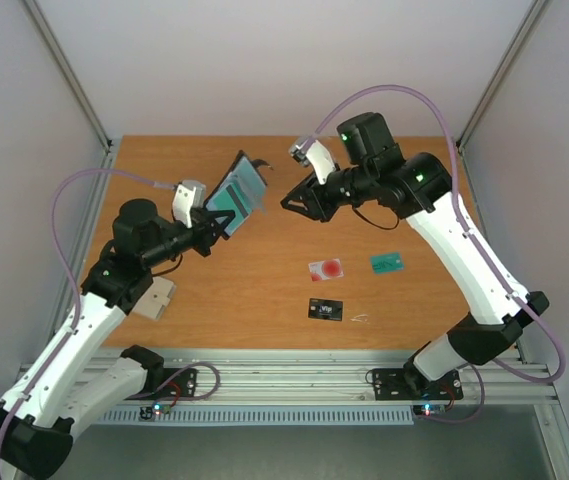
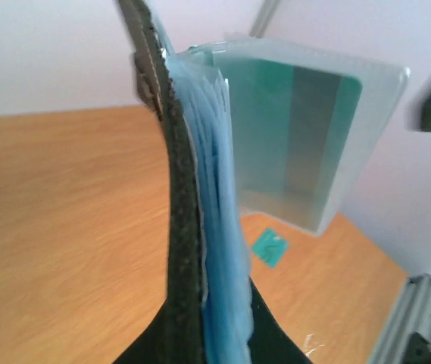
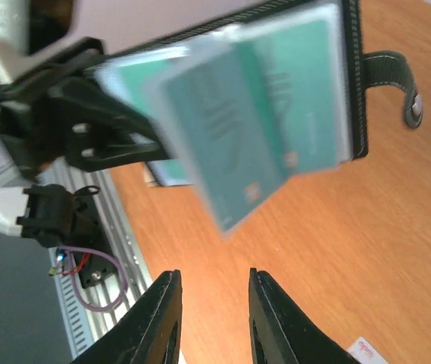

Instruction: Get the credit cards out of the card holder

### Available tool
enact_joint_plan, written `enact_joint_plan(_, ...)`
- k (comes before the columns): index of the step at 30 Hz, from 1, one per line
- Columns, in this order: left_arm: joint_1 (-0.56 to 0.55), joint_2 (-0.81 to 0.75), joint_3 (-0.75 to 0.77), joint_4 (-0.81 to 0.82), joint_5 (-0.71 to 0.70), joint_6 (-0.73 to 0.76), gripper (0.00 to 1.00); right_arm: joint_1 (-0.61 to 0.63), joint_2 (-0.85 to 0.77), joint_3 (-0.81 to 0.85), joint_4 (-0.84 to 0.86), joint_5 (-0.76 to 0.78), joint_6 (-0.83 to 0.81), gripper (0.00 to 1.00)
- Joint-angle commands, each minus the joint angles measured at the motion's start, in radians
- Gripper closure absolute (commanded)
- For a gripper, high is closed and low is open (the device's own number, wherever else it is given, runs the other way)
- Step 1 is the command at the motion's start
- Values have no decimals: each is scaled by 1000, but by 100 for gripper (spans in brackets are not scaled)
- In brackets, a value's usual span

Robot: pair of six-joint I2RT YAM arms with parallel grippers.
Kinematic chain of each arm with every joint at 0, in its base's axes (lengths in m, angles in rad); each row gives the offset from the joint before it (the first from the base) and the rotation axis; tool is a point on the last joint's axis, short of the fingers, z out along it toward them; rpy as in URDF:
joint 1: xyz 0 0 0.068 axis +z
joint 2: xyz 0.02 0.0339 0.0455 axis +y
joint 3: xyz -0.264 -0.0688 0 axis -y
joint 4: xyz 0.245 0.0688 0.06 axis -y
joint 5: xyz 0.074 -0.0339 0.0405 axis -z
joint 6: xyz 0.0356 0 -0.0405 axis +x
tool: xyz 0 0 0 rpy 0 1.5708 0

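My left gripper is shut on the open card holder and holds it tilted above the table's back middle. In the left wrist view its black cover and pale blue sleeves run edge-on between my fingers. Teal-green cards sit in its clear sleeves. My right gripper is open and empty, a short way right of the holder, apart from it; its fingertips frame bare table. On the table lie a whitish card with a red spot, a black card and a teal card.
A pale flat object lies on the table under my left arm. The holder's black strap with a snap hangs off its far side. A metal rail runs along the near edge, and grey walls enclose the table's sides.
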Motion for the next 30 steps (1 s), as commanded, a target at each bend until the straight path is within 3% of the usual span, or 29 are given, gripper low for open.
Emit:
enact_joint_plan(1,-3,17,48,-131,-210,2,100,97,-12,17,31,-31,5,74)
enact_joint_plan(5,-5,29,53,-134,-221,1,100,195,9,-28,172,-131,33,75)
enact_joint_plan(8,-6,34,53,-120,-200,4,100,204,3,-158,414,-249,156,77)
enact_joint_plan(11,-7,34,52,-98,-176,2,100,204,2,-263,598,-179,252,78)
enact_joint_plan(15,-6,32,47,-61,-138,-5,100,200,58,-284,654,-111,301,78)
enact_joint_plan(20,-7,6,14,59,33,-3,100,42,26,-394,831,-271,451,79)
enact_joint_plan(26,-5,-4,-21,232,223,-14,100,10,7,-359,706,-361,324,74)
enact_joint_plan(30,-5,-3,-24,290,265,-35,100,12,18,-330,655,-429,283,75)
